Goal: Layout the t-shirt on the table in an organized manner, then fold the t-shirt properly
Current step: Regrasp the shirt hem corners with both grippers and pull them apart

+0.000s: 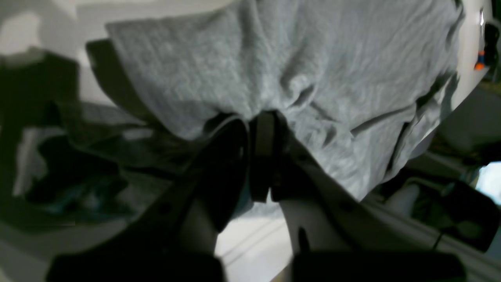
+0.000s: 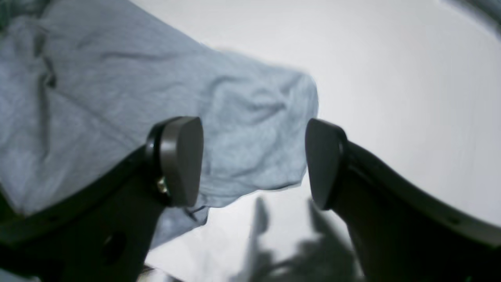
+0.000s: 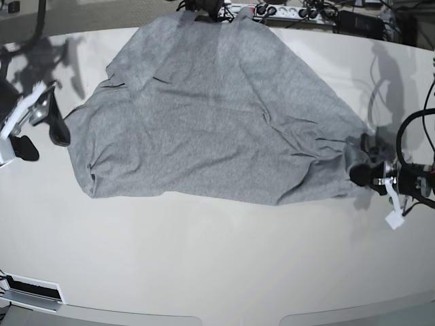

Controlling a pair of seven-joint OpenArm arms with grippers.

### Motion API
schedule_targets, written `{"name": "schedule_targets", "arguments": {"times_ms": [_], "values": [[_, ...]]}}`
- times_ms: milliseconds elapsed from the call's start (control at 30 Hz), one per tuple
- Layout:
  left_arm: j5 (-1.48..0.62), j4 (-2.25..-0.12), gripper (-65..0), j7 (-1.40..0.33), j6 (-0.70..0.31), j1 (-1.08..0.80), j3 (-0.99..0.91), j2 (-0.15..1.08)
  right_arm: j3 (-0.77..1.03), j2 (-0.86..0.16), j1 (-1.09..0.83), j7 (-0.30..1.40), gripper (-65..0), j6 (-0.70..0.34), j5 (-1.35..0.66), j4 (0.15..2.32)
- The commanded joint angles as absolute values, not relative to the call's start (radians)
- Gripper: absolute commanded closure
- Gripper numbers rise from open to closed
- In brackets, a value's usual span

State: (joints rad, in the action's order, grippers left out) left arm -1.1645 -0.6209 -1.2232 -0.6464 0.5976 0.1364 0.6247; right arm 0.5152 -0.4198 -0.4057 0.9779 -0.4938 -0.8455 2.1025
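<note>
The heather-grey t-shirt [image 3: 217,115] lies spread plain side up across the far half of the white table [image 3: 204,258], wrinkled toward its right corner. My left gripper [image 3: 360,163] is shut on that right corner. The left wrist view shows its dark fingers [image 1: 266,133] pinching a bunched fold of the t-shirt [image 1: 274,58], lifted a little off the table [image 1: 250,243]. My right gripper [image 3: 42,140] stands open just left of the shirt's left corner. In the right wrist view the right gripper [image 2: 252,164] hovers over the t-shirt's [image 2: 117,98] edge, nothing between its pads [image 2: 180,156].
A power strip and cables [image 3: 292,10] line the table's far edge behind the shirt. A dark slot fitting [image 3: 30,288] sits at the near left edge. Dim clutter [image 1: 58,176] lies beyond the table in the left wrist view.
</note>
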Motion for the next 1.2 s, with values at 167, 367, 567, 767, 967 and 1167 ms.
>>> {"name": "schedule_targets", "arguments": {"times_ms": [167,367,567,767,967,1167], "values": [[-1.183,-0.635,0.0,-1.213,-0.651,0.609,0.13,0.644,0.524,-0.387,-0.201,0.97,-43.5,-0.496,-0.891,1.684],[-1.186,-0.635,0.0,-1.213,-0.651,0.61,0.13,0.652,0.523,-0.373,-0.014,1.009,-43.5,-0.538,-0.941,1.311],[-1.186,-0.635,0.0,-1.213,-0.651,0.609,0.13,0.652,0.523,-0.355,0.167,0.992,-43.5,-0.599,-0.871,0.96],[-1.187,-0.635,0.0,-1.212,-0.651,0.61,0.13,0.651,0.523,-0.323,0.266,0.9,-43.2,-0.641,-0.77,0.779],[-1.187,-0.635,0.0,-1.211,-0.651,0.61,0.13,0.652,0.433,-0.318,0.306,0.894,-8.9,-0.698,-0.754,0.779],[-1.217,-0.635,0.0,-1.205,-0.652,0.64,0.13,0.656,0.366,-0.338,0.374,0.935,0.0,-0.698,-0.757,0.817]]}}
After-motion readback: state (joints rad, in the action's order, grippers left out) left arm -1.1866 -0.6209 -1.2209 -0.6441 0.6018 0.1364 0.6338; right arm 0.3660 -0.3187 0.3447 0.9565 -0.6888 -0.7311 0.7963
